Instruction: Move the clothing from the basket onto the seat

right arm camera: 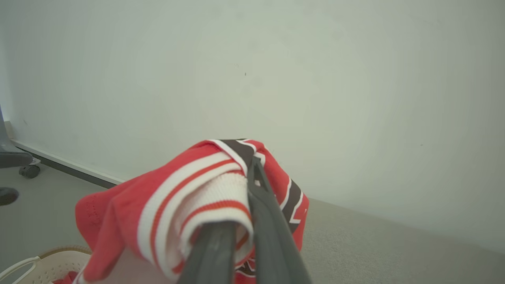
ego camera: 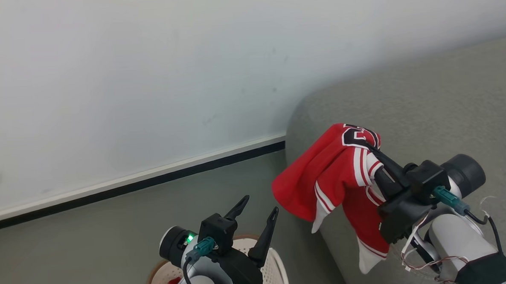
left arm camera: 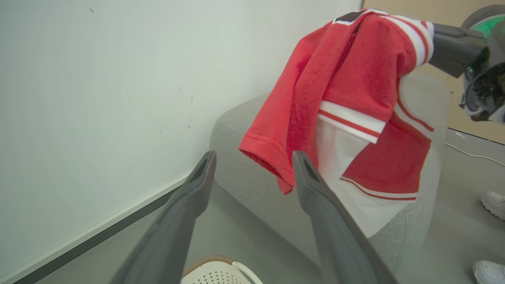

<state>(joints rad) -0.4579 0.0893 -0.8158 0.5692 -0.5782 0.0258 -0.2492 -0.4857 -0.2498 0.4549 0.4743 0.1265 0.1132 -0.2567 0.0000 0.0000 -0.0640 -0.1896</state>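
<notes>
Right tool [ego camera: 369, 146] grips clothing [ego camera: 318, 177] draped over it, above the seat [ego camera: 426, 109].

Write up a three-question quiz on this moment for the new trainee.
1. True or false: the left claw is shut on the red garment.
2. Where is the red garment? A: lying in the basket. B: hanging from the shut right claw by the end of the sofa. C: spread flat on the sofa.
3. Short answer: what colour of cloth shows inside the basket?
Key: 1 false, it stands open and empty. 2 B. 3 red.
</notes>
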